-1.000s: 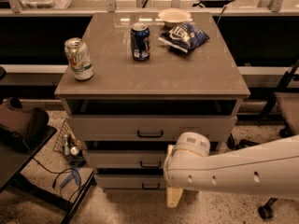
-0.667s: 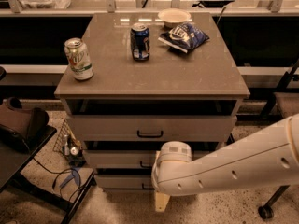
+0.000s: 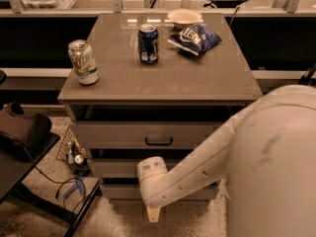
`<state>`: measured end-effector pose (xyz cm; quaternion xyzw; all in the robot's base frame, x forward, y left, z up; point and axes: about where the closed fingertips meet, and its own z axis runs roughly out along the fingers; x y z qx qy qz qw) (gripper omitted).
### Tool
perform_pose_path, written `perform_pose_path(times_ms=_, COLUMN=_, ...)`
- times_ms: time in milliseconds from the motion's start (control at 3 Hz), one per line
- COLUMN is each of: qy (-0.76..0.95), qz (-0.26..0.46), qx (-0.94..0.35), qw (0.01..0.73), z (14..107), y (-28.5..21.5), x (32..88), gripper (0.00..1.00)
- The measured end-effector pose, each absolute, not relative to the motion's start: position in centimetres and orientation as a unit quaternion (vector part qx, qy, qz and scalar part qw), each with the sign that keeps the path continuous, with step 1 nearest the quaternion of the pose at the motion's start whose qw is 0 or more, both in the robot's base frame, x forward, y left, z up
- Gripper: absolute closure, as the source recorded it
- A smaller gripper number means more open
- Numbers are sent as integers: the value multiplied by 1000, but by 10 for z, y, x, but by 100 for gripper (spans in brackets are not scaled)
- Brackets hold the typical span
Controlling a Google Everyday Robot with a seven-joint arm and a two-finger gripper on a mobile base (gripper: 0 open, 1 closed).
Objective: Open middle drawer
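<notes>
The gripper point(image 3: 153, 214) is hanging low; its state cannot be told. Up-left of it, the middle drawer point(image 3: 111, 168) is showing a flat grey-beige front, handle hidden behind the arm point(image 3: 207, 167).

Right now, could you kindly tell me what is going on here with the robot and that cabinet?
The robot's arm reaches low across the front of the three-drawer cabinet. Its gripper hangs near the floor, below the middle drawer. That drawer looks shut, and its handle is hidden behind the arm. On the cabinet top stand a mostly white can and a blue can, with a chip bag and a bowl lying behind them.
</notes>
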<state>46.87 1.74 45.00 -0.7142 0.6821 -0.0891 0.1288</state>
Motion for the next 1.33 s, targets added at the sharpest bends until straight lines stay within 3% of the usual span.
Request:
perform_pose_path(times_ms=333, qy=686, qz=-87, qx=-714, qw=107, z=381, y=32, x=487, gripper=0)
perform_pose_path(times_ms=1000, qy=704, qz=-87, qx=-697, qw=102, z=370, y=18, x=486, gripper=0)
perform_pose_path(times_ms=1333, qy=718, qz=-77, qx=-685, qw=96, z=359, y=1, x=490, gripper=16)
